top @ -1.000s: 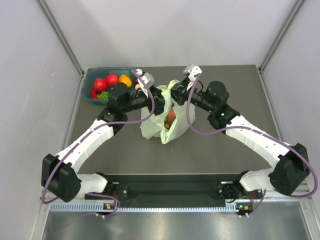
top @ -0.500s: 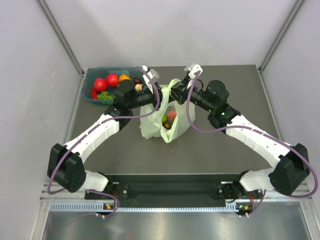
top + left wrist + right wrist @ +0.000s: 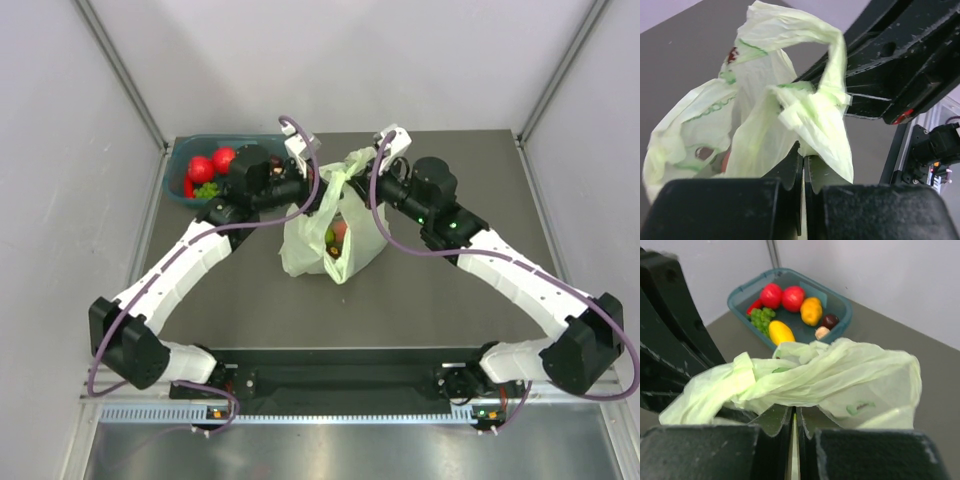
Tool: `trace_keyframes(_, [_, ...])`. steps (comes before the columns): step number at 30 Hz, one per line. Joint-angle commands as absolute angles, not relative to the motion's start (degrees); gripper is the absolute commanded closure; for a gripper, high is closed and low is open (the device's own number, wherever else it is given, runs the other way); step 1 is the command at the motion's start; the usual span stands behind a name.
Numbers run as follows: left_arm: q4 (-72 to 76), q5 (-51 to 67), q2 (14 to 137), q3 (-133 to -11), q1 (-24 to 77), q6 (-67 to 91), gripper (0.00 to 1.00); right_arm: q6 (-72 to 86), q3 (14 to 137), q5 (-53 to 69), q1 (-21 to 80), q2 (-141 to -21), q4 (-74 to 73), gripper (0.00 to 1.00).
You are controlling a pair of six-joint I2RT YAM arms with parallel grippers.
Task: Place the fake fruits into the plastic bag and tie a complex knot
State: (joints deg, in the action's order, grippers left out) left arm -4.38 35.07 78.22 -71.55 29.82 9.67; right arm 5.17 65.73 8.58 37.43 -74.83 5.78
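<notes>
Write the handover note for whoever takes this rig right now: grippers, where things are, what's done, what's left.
Grippers: the left gripper is shut on pale green plastic at the top of the plastic bag. The right gripper is shut on the bag's top from the other side.
Things: the bag stands between the arms, with a few fake fruits showing through it. The teal tub at the far left holds two red apples, an orange, a yellow mango, green grapes and smaller pieces.
Done: some fruit bagged.
Left: the tub's fruit is not bagged, and no finished knot shows.
</notes>
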Motion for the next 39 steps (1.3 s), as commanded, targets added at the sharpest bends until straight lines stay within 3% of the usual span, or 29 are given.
trace_keyframes(1, [-16.40, 27.44, 76.20, -76.90, 29.97, 7.12, 1.00, 5.45, 69.17, 3.88, 36.65, -72.07, 1.50, 1.00])
trace_keyframes(9, [-24.69, 8.03, 76.03, -80.68, 28.31, 11.68, 1.00, 7.29, 66.36, 0.35, 34.90, -69.70, -2.90, 1.00])
trace_keyframes(23, [-22.94, -6.15, 70.22, -72.16, 20.22, 18.37, 1.00, 14.76, 57.75, -1.84, 23.29, -68.29, -2.64, 1.00])
trace_keyframes(26, [-20.23, -2.58, 70.23, -70.23, 20.13, 17.15, 1.00, 14.68, 56.34, -0.18, 22.94, -68.03, -0.71, 1.00])
trace_keyframes(39, [-11.43, 10.72, 72.68, -68.90, 20.21, 14.59, 1.00, 6.16, 55.28, 26.88, 24.52, -64.51, 0.19, 1.00])
